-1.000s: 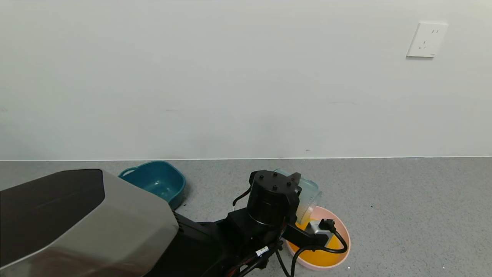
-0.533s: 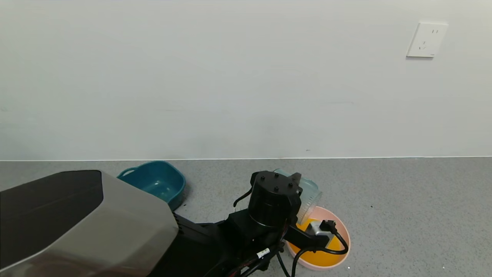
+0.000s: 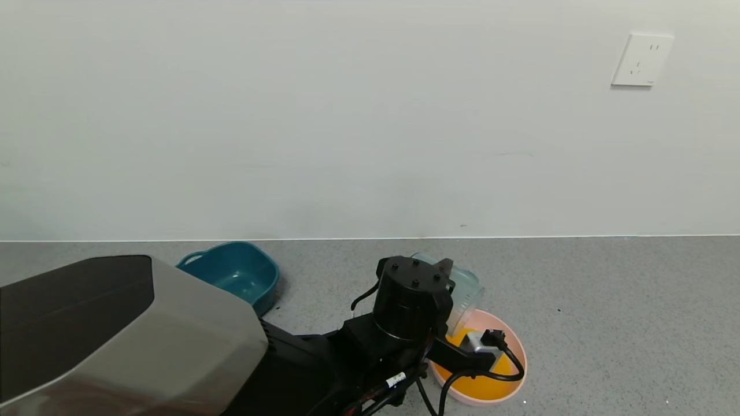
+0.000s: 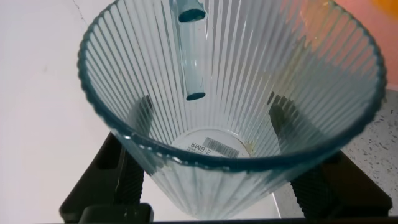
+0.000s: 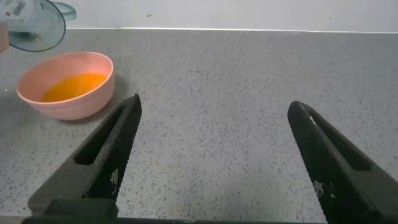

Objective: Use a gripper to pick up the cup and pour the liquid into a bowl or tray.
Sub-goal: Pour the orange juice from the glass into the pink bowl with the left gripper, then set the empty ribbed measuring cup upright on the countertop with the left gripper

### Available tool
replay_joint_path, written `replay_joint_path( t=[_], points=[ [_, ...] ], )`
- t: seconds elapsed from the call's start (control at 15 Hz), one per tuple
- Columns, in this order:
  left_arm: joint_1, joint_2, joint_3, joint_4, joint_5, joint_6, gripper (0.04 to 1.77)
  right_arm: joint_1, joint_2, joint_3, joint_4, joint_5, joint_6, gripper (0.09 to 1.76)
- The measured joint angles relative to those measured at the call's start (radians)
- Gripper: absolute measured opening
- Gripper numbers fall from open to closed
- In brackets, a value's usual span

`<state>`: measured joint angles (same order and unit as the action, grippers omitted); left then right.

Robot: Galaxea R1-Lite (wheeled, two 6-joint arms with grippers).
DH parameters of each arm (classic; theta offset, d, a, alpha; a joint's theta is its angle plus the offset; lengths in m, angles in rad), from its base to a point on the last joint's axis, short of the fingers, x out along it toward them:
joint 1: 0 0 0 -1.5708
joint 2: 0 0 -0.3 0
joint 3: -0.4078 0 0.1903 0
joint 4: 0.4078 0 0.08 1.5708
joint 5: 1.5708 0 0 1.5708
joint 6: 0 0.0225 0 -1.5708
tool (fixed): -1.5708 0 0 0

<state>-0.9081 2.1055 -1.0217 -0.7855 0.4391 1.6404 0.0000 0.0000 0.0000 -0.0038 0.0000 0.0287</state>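
My left gripper [image 3: 451, 284] is shut on the cup [image 3: 467, 292], a clear blue ribbed tumbler. It holds the cup tilted with its mouth over the far rim of the pink bowl [image 3: 518, 351]. In the left wrist view the cup [image 4: 230, 93] looks empty, with black fingers [image 4: 132, 180] pressed on both sides. The orange liquid [image 3: 491, 386] lies in the bowl. The right wrist view shows the bowl [image 5: 78, 102] with the liquid [image 5: 73, 86] and the cup [image 5: 38, 26] above it. My right gripper [image 5: 214, 107] is open and empty over the grey counter, to the right of the bowl.
A dark teal tub [image 3: 231, 278] with handles stands on the counter to the left of the arm, near the wall. A white wall outlet [image 3: 642, 59] is high on the right. The grey speckled counter [image 3: 624, 323] stretches right of the bowl.
The left gripper and the tilted cup have stayed still over the bowl. Nothing has moved.
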Motion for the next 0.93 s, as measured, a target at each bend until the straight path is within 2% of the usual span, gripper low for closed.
replay_joint_path(
  t=[0.27,0.4,0.67,0.93],
  points=[
    [0.0,0.0,0.0,-0.007,0.001,-0.006,1.31,0.0,0.0,0.0,0.0,0.0,0.0,1.71],
    [0.001,0.0,0.003,-0.015,0.001,-0.038,1.31,0.0,0.0,0.0,0.0,0.0,0.0,1.71],
    [0.049,-0.012,0.006,-0.051,-0.028,-0.198,1.31,0.0,0.0,0.0,0.0,0.0,0.0,1.71],
    [0.059,-0.05,0.027,-0.05,-0.069,-0.434,1.31,0.0,0.0,0.0,0.0,0.0,0.0,1.71]
  ],
)
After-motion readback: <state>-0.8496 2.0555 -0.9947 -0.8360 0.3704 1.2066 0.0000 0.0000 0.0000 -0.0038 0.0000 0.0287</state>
